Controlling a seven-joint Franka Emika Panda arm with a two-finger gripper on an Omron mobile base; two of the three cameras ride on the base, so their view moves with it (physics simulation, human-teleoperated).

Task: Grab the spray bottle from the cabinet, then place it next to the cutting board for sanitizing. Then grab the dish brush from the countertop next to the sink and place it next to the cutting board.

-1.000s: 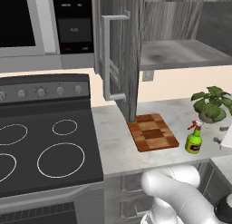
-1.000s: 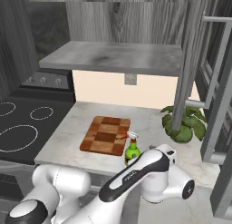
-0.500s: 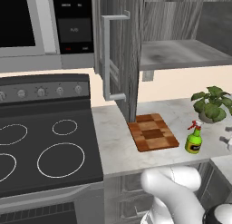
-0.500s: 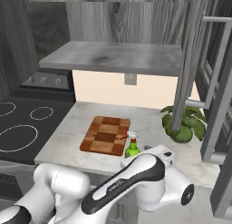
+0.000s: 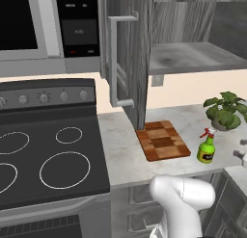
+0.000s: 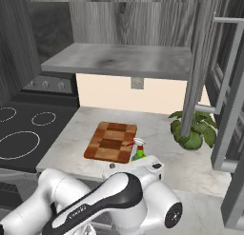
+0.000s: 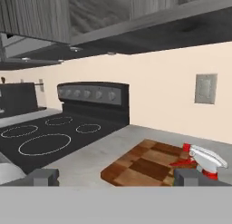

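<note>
My arm is folded low in front of the table [image 5: 125, 150], my end effector [image 7: 115, 175] held level at its edge with fingers spread wide and empty, looking across the cutting board [image 7: 149, 166] toward the stove [image 7: 54, 137], while the spray bottle [image 5: 206, 146] stands upright just beside the board's right edge.

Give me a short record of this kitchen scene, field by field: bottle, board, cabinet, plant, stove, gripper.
bottle: small green spray bottle with red trigger, upright on the light-grey stone countertop, just right of the board
board: checkered wooden cutting board, flat, near the counter's front edge
cabinet: grey wood-grain wall cabinet door standing open, grey shelf bare
plant: green leafy potted plant behind the bottle
stove: black glass stovetop, left of the board
gripper: gripper open, holding nothing
</note>
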